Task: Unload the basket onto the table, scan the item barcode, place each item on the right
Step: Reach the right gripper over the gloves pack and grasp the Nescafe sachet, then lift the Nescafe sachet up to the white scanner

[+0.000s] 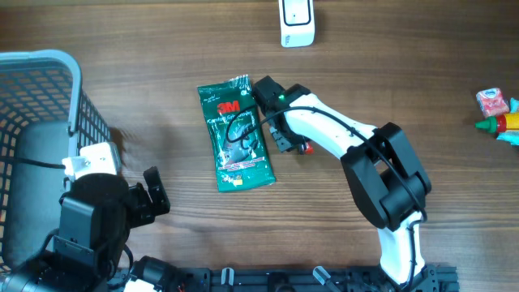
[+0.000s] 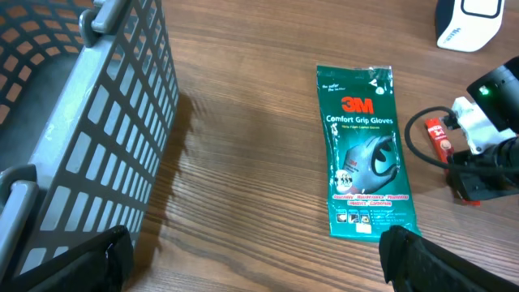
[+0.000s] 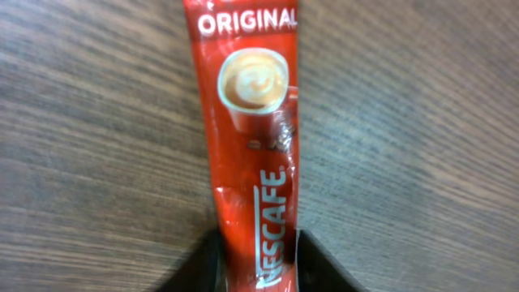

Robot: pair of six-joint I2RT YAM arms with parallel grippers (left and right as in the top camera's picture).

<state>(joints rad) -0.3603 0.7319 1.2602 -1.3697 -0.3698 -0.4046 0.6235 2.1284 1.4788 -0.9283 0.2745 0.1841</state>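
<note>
My right gripper (image 3: 263, 272) is closing on the lower end of a red Nescafe sachet (image 3: 253, 138). The sachet runs away from the fingers (image 3: 320, 264) over the wood. From the left wrist the sachet (image 2: 438, 135) shows between the right arm (image 2: 478, 122) and a green 3M glove pack (image 2: 369, 154). That pack (image 1: 235, 134) lies flat mid-table, just left of the right gripper (image 1: 284, 136). A white scanner (image 1: 297, 22) stands at the far edge. My left gripper (image 2: 263, 268) is open and empty, high up to the left of the pack.
A grey wire basket (image 1: 75, 89) fills the left side, close to the left arm (image 1: 97, 211). Small colourful toys (image 1: 499, 112) sit at the right edge. From the left wrist, the basket wall (image 2: 113, 122) rises on the left.
</note>
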